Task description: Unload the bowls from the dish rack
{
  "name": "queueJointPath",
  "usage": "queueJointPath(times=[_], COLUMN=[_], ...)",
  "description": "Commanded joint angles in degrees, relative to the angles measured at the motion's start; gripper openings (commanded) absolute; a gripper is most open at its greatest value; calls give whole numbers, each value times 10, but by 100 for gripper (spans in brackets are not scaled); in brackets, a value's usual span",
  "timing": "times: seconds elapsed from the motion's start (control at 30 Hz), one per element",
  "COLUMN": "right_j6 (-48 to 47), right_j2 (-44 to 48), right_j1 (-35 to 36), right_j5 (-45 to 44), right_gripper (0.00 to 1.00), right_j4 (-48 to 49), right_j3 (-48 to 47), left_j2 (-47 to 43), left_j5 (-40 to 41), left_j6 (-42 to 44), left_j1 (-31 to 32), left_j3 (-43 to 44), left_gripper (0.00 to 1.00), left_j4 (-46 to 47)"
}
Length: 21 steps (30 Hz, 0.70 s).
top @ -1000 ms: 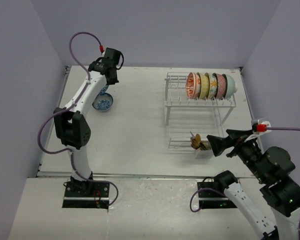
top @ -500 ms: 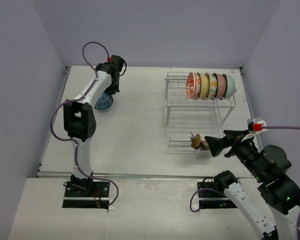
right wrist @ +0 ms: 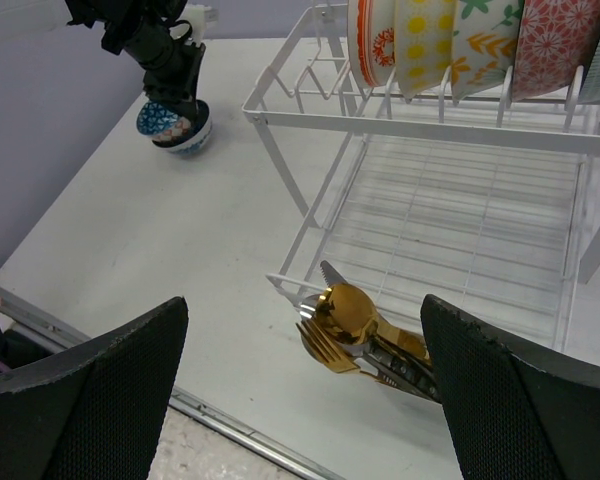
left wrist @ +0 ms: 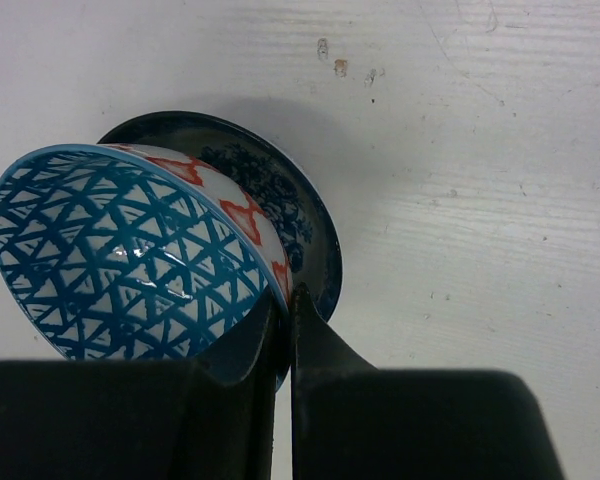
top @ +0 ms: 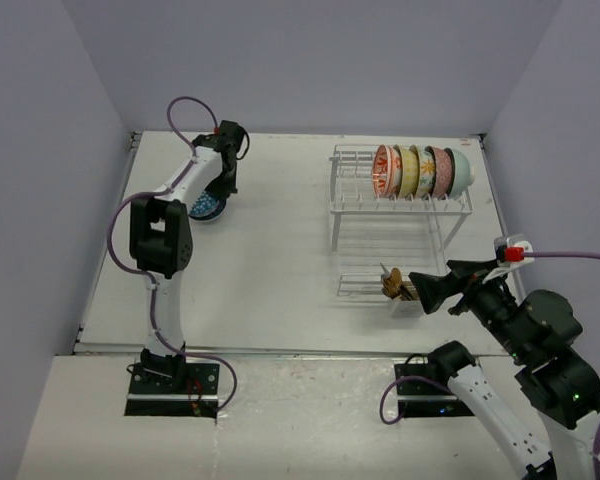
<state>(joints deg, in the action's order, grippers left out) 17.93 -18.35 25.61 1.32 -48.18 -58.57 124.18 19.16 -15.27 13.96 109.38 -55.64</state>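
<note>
At the far left corner of the desk (top: 270, 250), the left arm (top: 180, 180) has its jaws clamped on the rim of a teal bowl (left wrist: 130, 260), one inside the wall and one outside. The bowl hangs tilted, its low edge at or just above a dark blue bowl (left wrist: 280, 190) that already sits on the desk. Whether the two touch I cannot tell. The step in hand looks like stacking the carried bowl on the one set down. The next move calls for levelling the teal bowl, easing it down until it nests, then parting the jaws without dragging the rim sideways.

Over at the far right corner, the rack (right wrist: 450, 220) holds five bowls (top: 417, 172) on edge in its upper tier, so most of the unloading remains. By the right end of the near edge, the right arm (top: 525, 330) hovers with its jaws wide apart and empty, pointed toward the caddy (top: 405, 300) of cutlery at the rack's near foot.

A second ago the left wrist was higher, close to the far edge, and the dark blue bowl lay uncovered. The wrist has since come down over it. The rack and its bowls are unchanged, and the right arm has barely shifted.
</note>
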Motion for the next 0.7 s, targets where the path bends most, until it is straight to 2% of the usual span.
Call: queueJointPath(times=[0.0,0.37,0.67], right_j6=[-11,-11,-12], right_j2=[-11,-16,-12], right_j1=[3,3,3], right_j5=[16,22,19], right_gripper=[99,99,99], right_j4=[20,20,20], right_j3=[3,1,2], left_j2=[-2,14,8], left_j5=[5,6,23], left_j6=[24,27,21], left_j1=[-2,-2,-1], left_j3=[1,10,8], left_gripper=[0,5,24], left_j4=[17,11,-1])
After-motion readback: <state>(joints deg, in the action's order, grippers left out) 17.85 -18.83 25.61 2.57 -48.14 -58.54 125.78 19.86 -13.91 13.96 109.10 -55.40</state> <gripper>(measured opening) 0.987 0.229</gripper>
